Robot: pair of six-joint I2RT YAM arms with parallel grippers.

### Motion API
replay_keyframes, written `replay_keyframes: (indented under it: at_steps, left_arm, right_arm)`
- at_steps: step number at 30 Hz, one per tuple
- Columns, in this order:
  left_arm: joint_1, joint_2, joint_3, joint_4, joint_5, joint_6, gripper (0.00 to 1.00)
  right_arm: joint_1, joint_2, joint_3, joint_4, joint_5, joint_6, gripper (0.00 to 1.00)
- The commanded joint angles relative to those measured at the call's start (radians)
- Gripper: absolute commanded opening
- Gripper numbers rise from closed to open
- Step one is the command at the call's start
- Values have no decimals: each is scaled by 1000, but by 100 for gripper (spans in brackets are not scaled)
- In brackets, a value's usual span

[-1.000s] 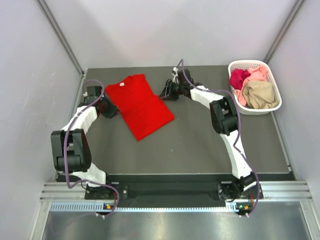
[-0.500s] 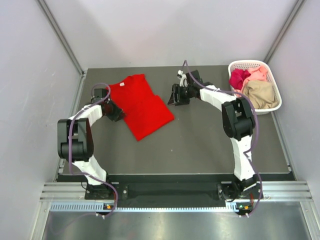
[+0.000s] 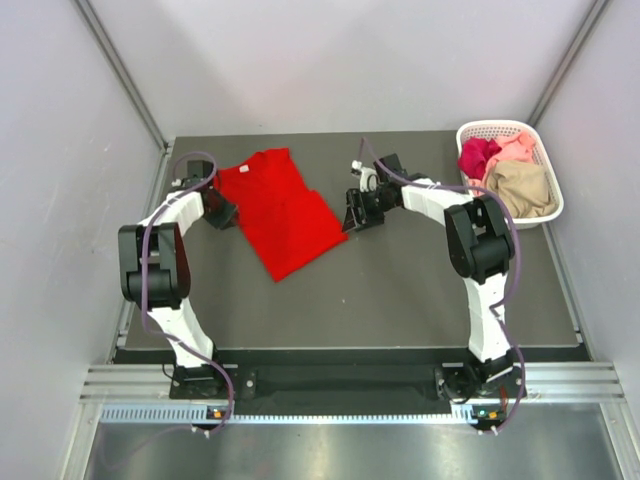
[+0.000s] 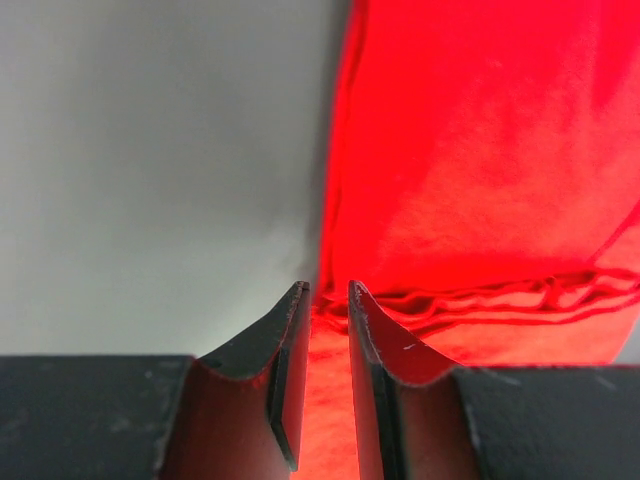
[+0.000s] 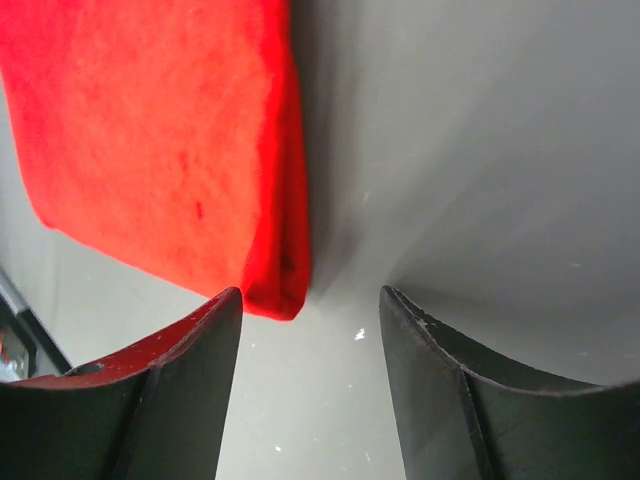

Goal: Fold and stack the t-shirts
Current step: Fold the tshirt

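The bright red t-shirt lies folded into a long strip, slanting across the far left of the table. My left gripper is at its left edge. In the left wrist view the jaws stand nearly together with red cloth between them and wrinkles running toward the tips. My right gripper is open and empty just right of the shirt. In the right wrist view the shirt's folded corner lies just beyond the left finger. Magenta, pale pink and tan shirts lie in the basket.
The white lattice basket stands at the far right corner of the dark table. Grey walls close in the left, far and right sides. Both arms reach over the far half of the table.
My left gripper has moved down a little at the shirt's left edge. My right gripper has moved nearer and down beside the shirt's right corner. The shirt has not moved.
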Motion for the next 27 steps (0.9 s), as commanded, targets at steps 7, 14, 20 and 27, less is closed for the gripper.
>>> replay_keyframes:
  at_steps: [7, 14, 20, 27]
  left_arm:
    - [29, -129, 26, -90, -80, 57, 29]
    - [28, -264, -167, -49, 108, 96, 36]
    - [61, -245, -170, -75, 111, 126, 40]
    - [132, -136, -48, -67, 107, 119, 40]
  right_arm:
    - [5, -29, -45, 35, -83, -71, 57]
    - [22, -19, -62, 46, -98, -54, 46]
    - [23, -44, -131, 89, -83, -24, 20]
    - [43, -159, -336, 214, -55, 65, 0]
